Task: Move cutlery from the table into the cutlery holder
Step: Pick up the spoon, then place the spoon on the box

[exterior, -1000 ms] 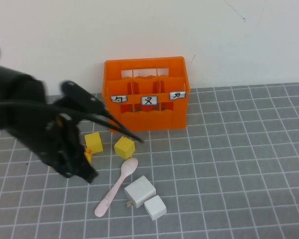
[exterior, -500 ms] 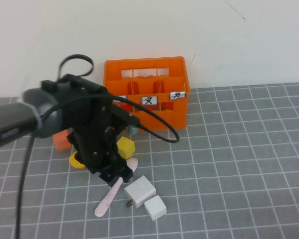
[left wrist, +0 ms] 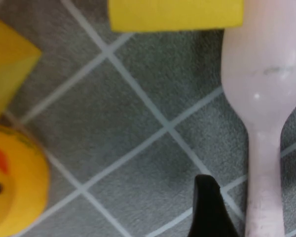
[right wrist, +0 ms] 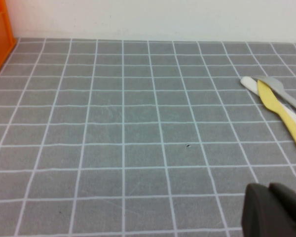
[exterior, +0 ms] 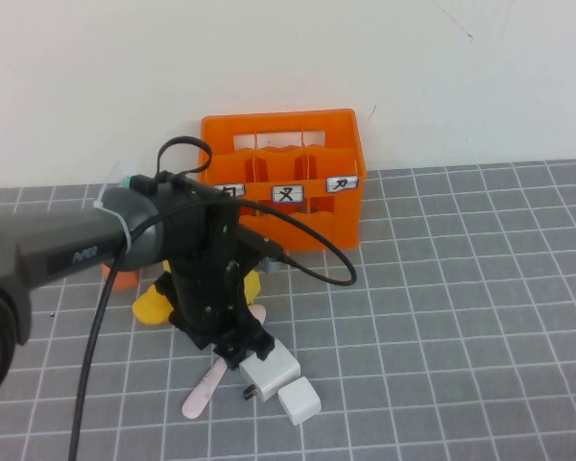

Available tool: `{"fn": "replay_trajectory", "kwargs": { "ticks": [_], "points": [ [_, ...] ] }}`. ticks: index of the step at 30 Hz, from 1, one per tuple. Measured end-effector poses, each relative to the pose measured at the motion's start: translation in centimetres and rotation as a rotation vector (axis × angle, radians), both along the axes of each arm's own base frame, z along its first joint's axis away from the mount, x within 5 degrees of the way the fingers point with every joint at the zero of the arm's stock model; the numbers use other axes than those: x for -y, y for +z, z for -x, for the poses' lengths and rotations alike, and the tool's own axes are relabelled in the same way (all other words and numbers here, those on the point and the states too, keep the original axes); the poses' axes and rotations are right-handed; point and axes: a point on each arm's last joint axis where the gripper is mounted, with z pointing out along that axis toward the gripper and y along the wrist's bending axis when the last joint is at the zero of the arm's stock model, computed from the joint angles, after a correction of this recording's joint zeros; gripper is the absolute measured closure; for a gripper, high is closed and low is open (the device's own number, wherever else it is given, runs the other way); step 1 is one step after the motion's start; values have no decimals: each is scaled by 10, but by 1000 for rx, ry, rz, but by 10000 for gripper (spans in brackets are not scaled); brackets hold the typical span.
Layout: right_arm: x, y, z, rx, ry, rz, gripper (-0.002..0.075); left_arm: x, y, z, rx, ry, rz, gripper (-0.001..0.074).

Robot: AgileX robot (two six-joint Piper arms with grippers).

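While the right gripper (right wrist: 274, 210) sits well above bare table (exterior: 461, 288) with its jaws together, the left gripper (exterior: 238, 348), spread open, straddles the spoon (exterior: 204, 386) handle at the crate's (exterior: 280, 182) six o'clock.

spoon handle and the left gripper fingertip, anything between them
Nothing but a thin strip of bare grey table in the left wrist view: the left gripper straddles the spoon handle, one dark fingertip beside it. The right gripper is parked elsewhere.
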Motion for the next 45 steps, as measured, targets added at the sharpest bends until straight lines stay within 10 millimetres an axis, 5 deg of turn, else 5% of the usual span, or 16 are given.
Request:
{"fn": "replay_trajectory", "kwargs": {
  "ticks": [8, 14, 24, 27, 36, 45],
  "points": [
    [0, 0, 0, 0, 0, 0, 729, 3, -11, 1, -55, 26, 11, 390],
    [0, 0, 0, 0, 0, 0, 729, 3, -12, 0, -55, 26, 11, 626],
    [0, 0, 0, 0, 0, 0, 729, 2, -11, 3, -83, 19, 2, 626],
    [0, 0, 0, 0, 0, 0, 729, 2, 2, 6, -76, 21, 21, 626],
    [0, 0, 0, 0, 0, 0, 729, 1, 83, 18, 130, 39, 189, 626],
    [0, 0, 0, 0, 0, 0, 729, -29, 121, 74, 459, 79, 383, 627]
  ]
}}
